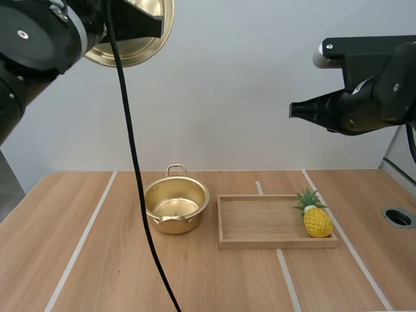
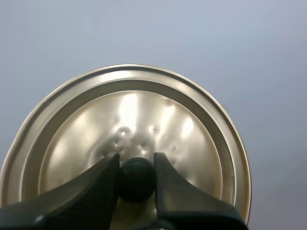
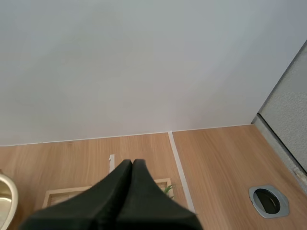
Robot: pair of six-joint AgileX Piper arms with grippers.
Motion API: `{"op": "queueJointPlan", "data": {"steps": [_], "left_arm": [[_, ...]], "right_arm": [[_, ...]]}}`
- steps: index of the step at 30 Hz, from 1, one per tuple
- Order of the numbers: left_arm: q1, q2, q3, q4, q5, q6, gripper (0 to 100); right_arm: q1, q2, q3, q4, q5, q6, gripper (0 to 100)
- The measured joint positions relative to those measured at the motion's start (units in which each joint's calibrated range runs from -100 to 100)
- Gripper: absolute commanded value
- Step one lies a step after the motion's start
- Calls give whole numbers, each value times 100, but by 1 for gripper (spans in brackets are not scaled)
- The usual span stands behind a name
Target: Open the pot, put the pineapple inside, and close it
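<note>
Two claws in all: one left claw [image 2: 136, 160] and one right claw [image 1: 294, 110]. One golden lid [image 2: 129, 120], its one black knob [image 2: 136, 181] sitting between the left claw's fingers. One golden pot [image 1: 177, 207], far below the left claw and off to its right. One wooden tray [image 1: 260, 221], below the right claw, with one pineapple [image 1: 316, 220] in it. One table [image 1: 78, 247]. One metal-ringed round hole [image 1: 398, 217] in it, below the right claw, to its right

Grey wall [image 1: 260, 97], wooden table [image 1: 52, 227] (pale-striped)

lid [image 1: 130, 52] cropped, pot [image 3: 5, 196] uncropped; pineapple [image 3: 167, 189] in full view
</note>
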Motion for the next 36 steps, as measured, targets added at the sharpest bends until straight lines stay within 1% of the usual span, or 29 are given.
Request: {"op": "queueJointPlan", "data": {"steps": [3, 4, 5, 7, 13, 19, 23, 28, 33, 36], "left_arm": [[0, -144, 0, 0, -18, 0, 0], [0, -191, 0, 0, -18, 0, 0], [0, -664, 0, -23, -93, 0, 0], [0, -875, -136, -48, -182, 0, 0], [0, -944, -733, -79, -182, -69, 0], [0, -948, -1059, -80, -239, -135, 0], [0, -948, -1076, -80, -252, -135, 0], [0, -948, -1076, -80, -252, -135, 0], [0, -948, -1076, -80, -252, -143, 0], [0, -948, -1076, -80, -252, -143, 0]], "right_arm": [[0, 0, 0, 89, 62, -56, 0], [0, 0, 0, 171, 225, -171, 0], [0, 0, 0, 273, 347, -250, 0], [0, 0, 0, 365, 553, -373, 0], [0, 0, 0, 386, 713, -405, 0], [0, 0, 0, 386, 1250, -544, 0], [0, 0, 0, 239, 1326, -693, 0], [0, 0, 0, -92, 957, -759, 0], [0, 210, 0, -92, 795, -768, 0], [0, 549, 0, -133, 898, -768, 0]]}}
